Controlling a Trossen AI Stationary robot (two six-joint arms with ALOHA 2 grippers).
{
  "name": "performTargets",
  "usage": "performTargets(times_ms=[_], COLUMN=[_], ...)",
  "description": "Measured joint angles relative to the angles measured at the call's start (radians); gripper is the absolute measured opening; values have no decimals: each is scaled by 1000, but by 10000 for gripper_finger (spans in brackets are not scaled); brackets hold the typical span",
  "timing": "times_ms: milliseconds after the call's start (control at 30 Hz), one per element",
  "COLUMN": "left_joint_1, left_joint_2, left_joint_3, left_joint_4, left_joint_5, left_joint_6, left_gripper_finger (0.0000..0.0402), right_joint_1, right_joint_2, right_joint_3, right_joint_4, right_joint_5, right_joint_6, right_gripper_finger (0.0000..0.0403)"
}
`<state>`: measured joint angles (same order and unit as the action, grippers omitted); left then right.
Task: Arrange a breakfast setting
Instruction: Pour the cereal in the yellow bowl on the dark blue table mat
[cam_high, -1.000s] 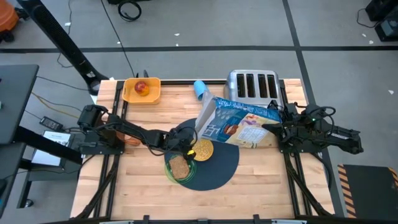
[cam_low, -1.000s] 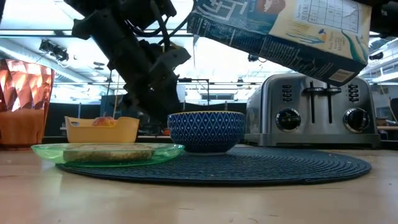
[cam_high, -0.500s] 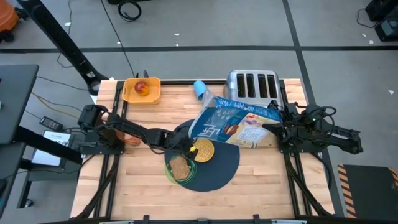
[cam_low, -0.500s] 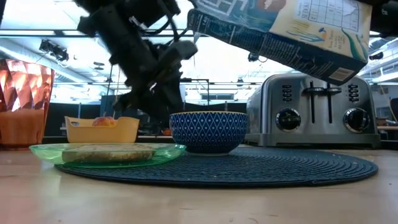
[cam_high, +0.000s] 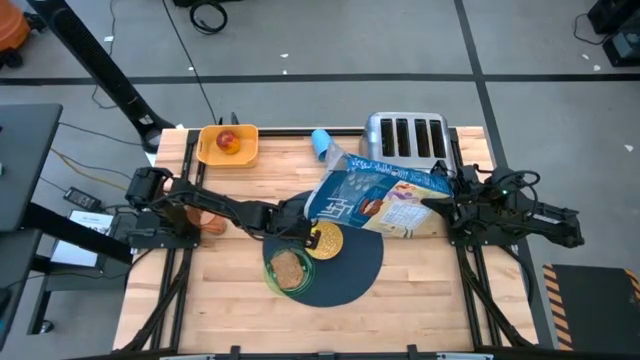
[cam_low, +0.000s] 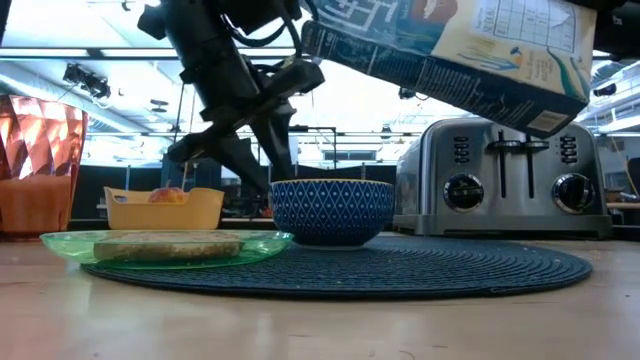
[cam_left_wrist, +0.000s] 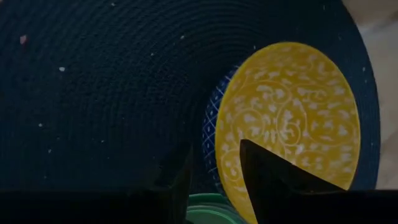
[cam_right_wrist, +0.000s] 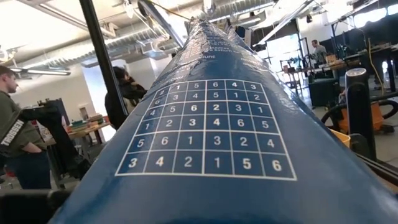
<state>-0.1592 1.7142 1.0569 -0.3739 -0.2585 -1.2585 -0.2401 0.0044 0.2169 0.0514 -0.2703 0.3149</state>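
A small bowl (cam_high: 326, 241), yellow inside and blue-patterned outside, stands on the round dark mat (cam_high: 350, 280). Beside it a green plate (cam_high: 288, 270) with toast rests partly on the mat's left edge. My left gripper (cam_left_wrist: 214, 149) hangs open just above the bowl's far-left rim, one finger over the yellow inside and one outside. My right gripper (cam_high: 440, 205) is shut on a blue cereal box (cam_high: 380, 200) held over the mat's far side. An orange tumbler (cam_low: 40, 165) stands at the left, and a blue cup (cam_high: 320, 142) lies at the far edge. My right gripper holds the cereal box by its end toward the table's right edge (cam_high: 425, 205), coming level from the right. The box itself hides the fingers in the right wrist view. The box is lifted clear and slants above the bowl and the toaster (cam_low: 500, 175).
A silver toaster (cam_high: 405, 135) stands at the far right. An orange-yellow tray (cam_high: 245, 150) at the far left holds a red apple (cam_high: 227, 141). Bare wood lies along the table's near edge. People stand in the room behind (cam_right_wrist: 18, 124).
My left gripper has risen from beside the bowl and rolled about its own axis, so its fingers now stand spread above the rim. The bowl stays on the mat.
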Motion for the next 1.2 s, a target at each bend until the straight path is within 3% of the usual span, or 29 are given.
performTargets(times_ms=[400, 633, 867, 1200], left_joint_1=[-8, -8, -1, 68], left_joint_2=[55, 55, 55, 6], left_joint_3=[0, -1, 20, 76], left_joint_4=[34, 32, -3, -303], left_joint_5=[13, 15, 12, 33], left_joint_6=[-93, -89, -91, 2], left_gripper_finger=[97, 20, 23, 21], right_joint_1=[0, 0, 0, 0], right_joint_2=[0, 0, 0, 0], right_joint_3=[-1, -1, -2, -2], right_joint_4=[-7, -5, 0, 7], right_joint_5=[0, 8, 8, 19], right_joint_6=[4, 6, 5, 3], right_gripper_finger=[288, 288, 288, 288])
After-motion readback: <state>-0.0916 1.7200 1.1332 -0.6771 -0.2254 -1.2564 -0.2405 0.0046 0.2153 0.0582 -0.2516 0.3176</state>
